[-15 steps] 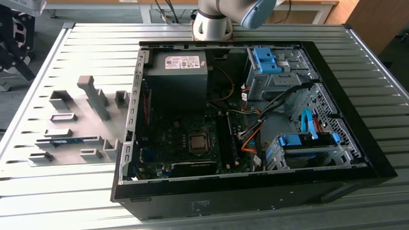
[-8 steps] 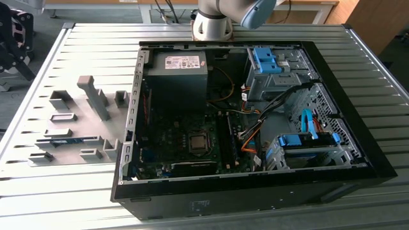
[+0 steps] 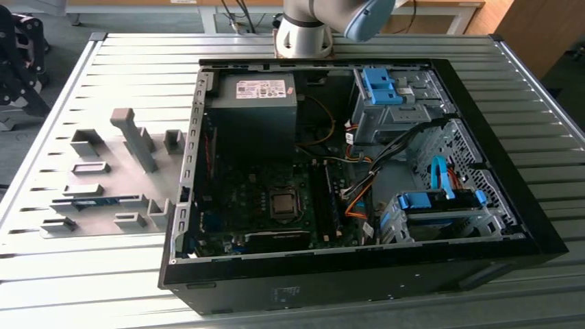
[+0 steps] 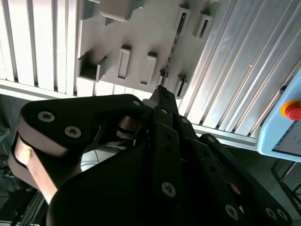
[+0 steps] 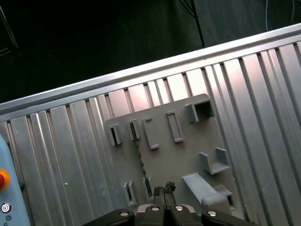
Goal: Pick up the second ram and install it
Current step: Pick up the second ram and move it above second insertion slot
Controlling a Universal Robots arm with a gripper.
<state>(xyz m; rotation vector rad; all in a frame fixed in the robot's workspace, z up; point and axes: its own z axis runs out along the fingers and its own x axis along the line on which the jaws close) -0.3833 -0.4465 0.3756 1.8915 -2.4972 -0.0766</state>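
Overhead, the pincer (image 5: 164, 188) hangs above a grey plate (image 5: 188, 150) of fixture blocks that lies on the ribbed metal bench (image 3: 119, 62). The pincer is together, and nothing shows in its grip. The ram (image 5: 139, 157) is not picked up: it stands on edge in the plate, a thin dark line in both wrist views, held between small slotted blocks at its two ends. In the second wrist view the pincer's tip (image 4: 162, 89) lines up with one end of the ram (image 4: 173, 44), well above it. In the exterior view the ram (image 3: 96, 202) shows as a blue-green strip low on the plate (image 3: 109, 185), at the exterior view's left of the open case (image 3: 512, 199). The case lies flat on the bench with its motherboard (image 3: 246, 199) exposed. The arm's base (image 3: 306, 31) stands behind the case. A red button (image 4: 292, 110) sits on a pale panel beside the bench.
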